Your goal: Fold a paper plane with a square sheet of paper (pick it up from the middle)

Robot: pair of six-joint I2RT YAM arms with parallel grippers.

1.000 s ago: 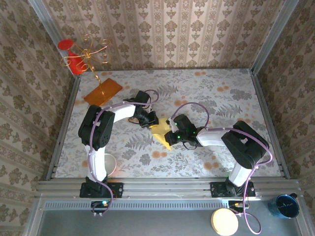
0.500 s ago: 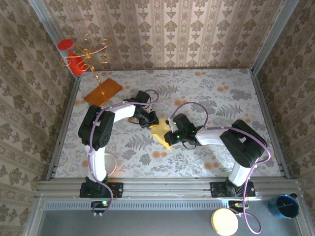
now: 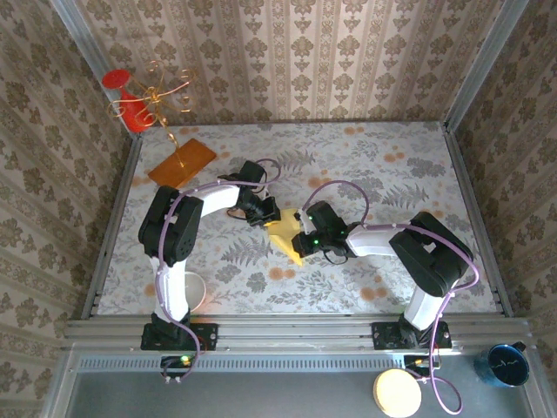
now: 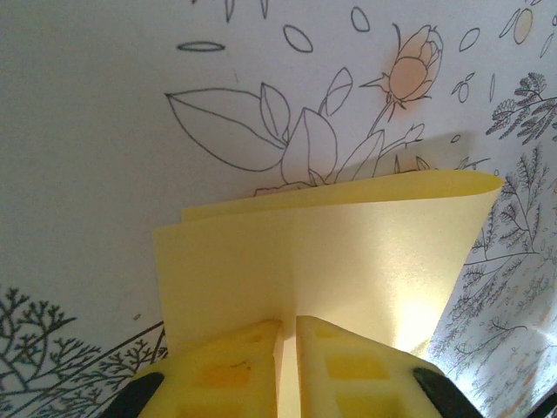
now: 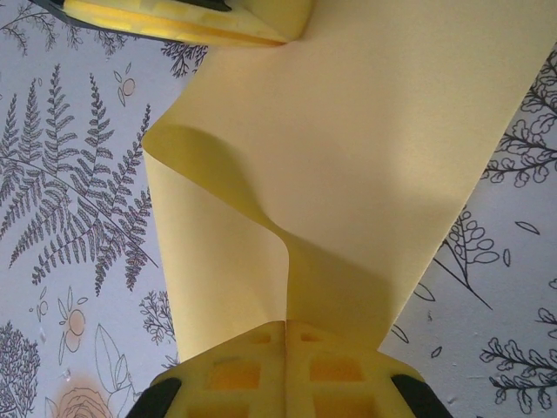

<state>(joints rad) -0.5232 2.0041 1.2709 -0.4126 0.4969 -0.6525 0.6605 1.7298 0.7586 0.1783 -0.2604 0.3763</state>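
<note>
White bowl [image 3: 191, 289]: nearest thing, by the table's [image 3: 392, 165] front edge, straight this side of the orange board [image 3: 181, 162]. It is idle and well clear of the work.
Right gripper [image 5: 287, 335]: pads pressed fully together on a raised ridge of the sheet of paper [image 5: 392, 157]. The pinch makes the sheet bow up off the table rather than lie flat.
Sheet of paper: mid-table, nearer than the orange board and well to its right, between both grippers. One end is doubled into two layers — a partial fold, no plane yet.
Left gripper [image 4: 288, 335]: on the sheet's end toward the orange board, closed to a thin slit with its tips resting on the doubled end. It is probably anchoring that end while the other arm shapes the crease.
Two grippers: my guess is that thin paper needs both ends held to take a clean line.
Writing: no brand, label or lettering is legible — only floral print on the table and walls.
</note>
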